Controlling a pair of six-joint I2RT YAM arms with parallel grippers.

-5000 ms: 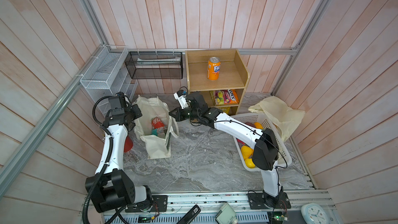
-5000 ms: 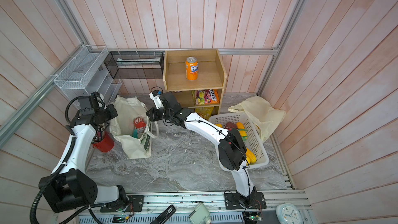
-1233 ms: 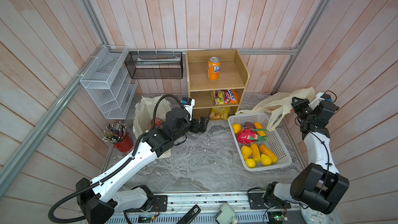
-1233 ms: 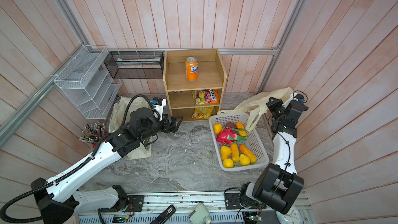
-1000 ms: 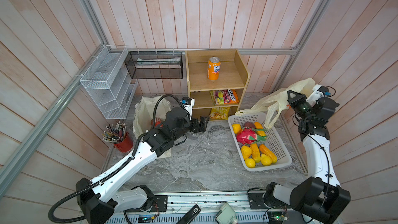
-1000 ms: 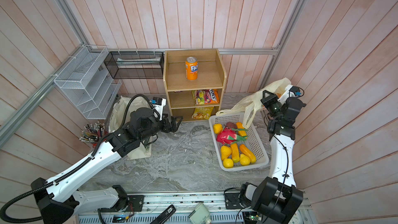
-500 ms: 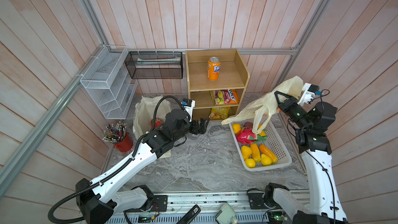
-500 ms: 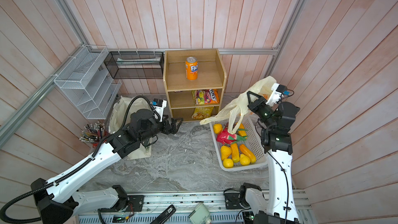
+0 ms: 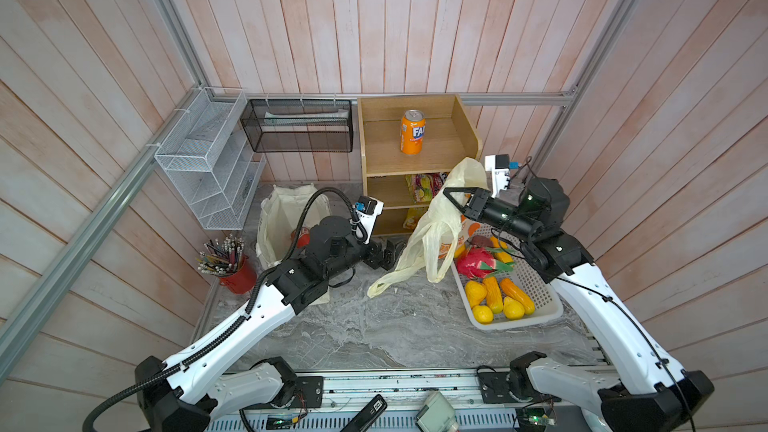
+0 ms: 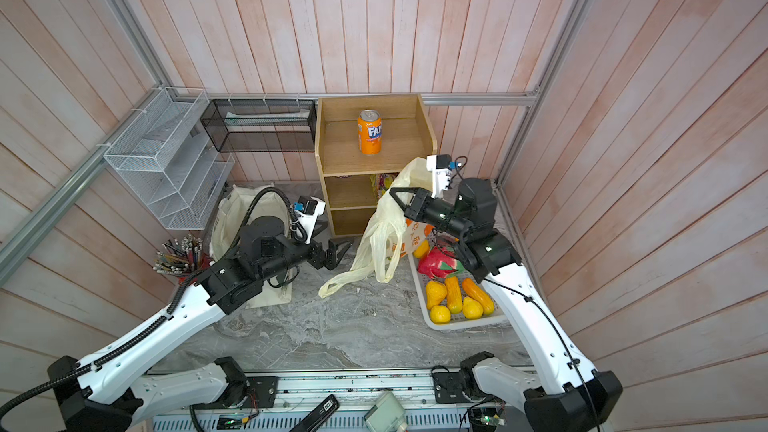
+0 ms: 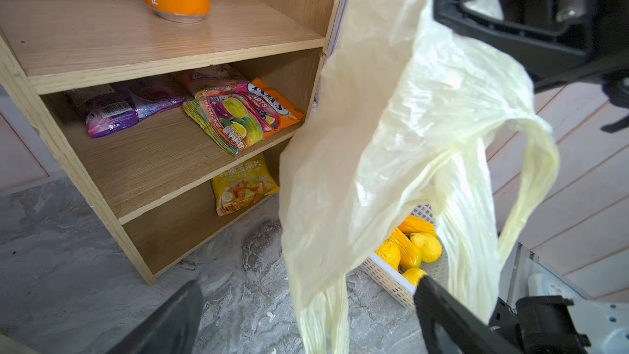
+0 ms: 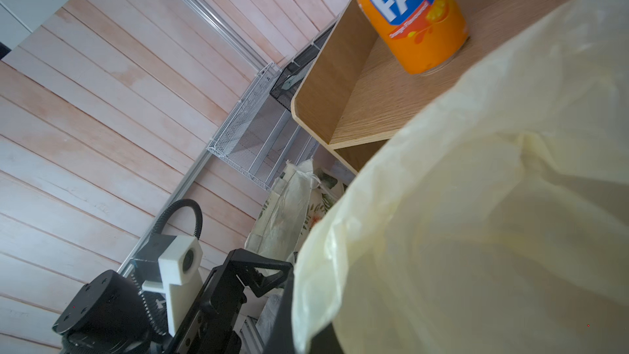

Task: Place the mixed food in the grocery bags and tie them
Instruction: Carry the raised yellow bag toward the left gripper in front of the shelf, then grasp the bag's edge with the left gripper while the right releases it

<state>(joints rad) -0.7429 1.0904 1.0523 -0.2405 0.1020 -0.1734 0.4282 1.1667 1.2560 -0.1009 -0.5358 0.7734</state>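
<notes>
the right gripper (image 9: 448,194), clamped shut on the pale-yellow plastic bag (image 9: 430,238), dangles it at the edge of the white basket (image 9: 540,305), hiding some of the toy fruits (image 9: 494,299). the left gripper (image 9: 386,253) gapes wide open just beside the bag. the cloth tote (image 9: 276,218) stands behind the left arm, its cola can (image 9: 300,237) barely visible.

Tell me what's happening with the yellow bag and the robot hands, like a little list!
Bag: thin pale-yellow plastic carrier bag, hanging from the right gripper, loops dangling toward the grey marble tabletop.
Right gripper: shut on the bag.
Left gripper: open, empty, close beside the bag.
Fruit: small yellow and orange toy fruits, in the white perforated plastic basket.
Other bag: cream cloth tote, standing left of the wooden shelf unit.
</notes>
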